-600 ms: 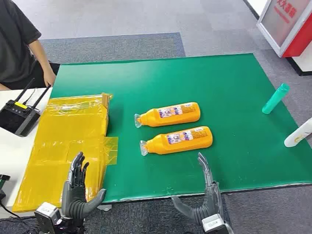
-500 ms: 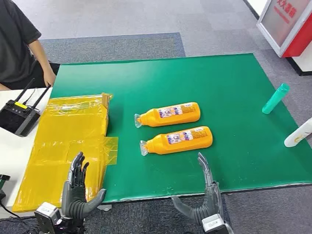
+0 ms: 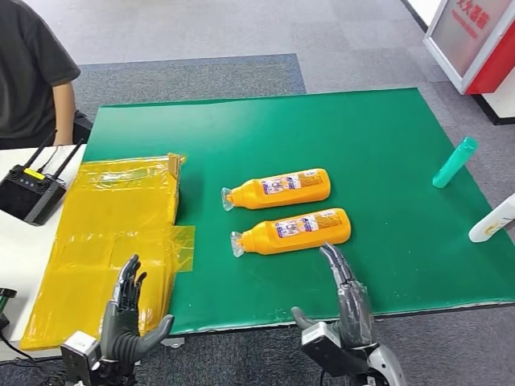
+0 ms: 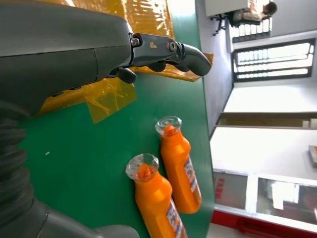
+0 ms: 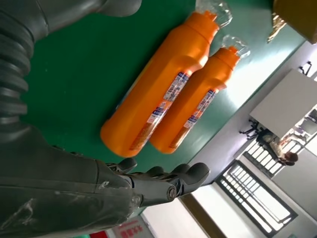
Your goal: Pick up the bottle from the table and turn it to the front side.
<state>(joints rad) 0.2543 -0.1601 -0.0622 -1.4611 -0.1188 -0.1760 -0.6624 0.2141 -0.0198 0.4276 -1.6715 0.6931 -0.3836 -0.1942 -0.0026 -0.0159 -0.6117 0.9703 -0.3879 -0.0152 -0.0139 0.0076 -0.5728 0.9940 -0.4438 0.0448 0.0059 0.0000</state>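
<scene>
The nearer glossy orange plastic bottle [image 3: 295,230] lies on its side on the matte green table mat [image 3: 376,145], clear cap toward the robot's left, label up; a second matching orange bottle [image 3: 281,189] lies just beyond it, parallel. Since the earlier frame the right hand [image 3: 340,310] has dipped and edged forward (fingers apart, holding nothing), its fingertips now just short of the nearer bottle. The left hand [image 3: 127,318] remains spread and empty over the cardboard box covered in yellow tape. The seated person's arm [image 3: 63,112] has drawn back.
</scene>
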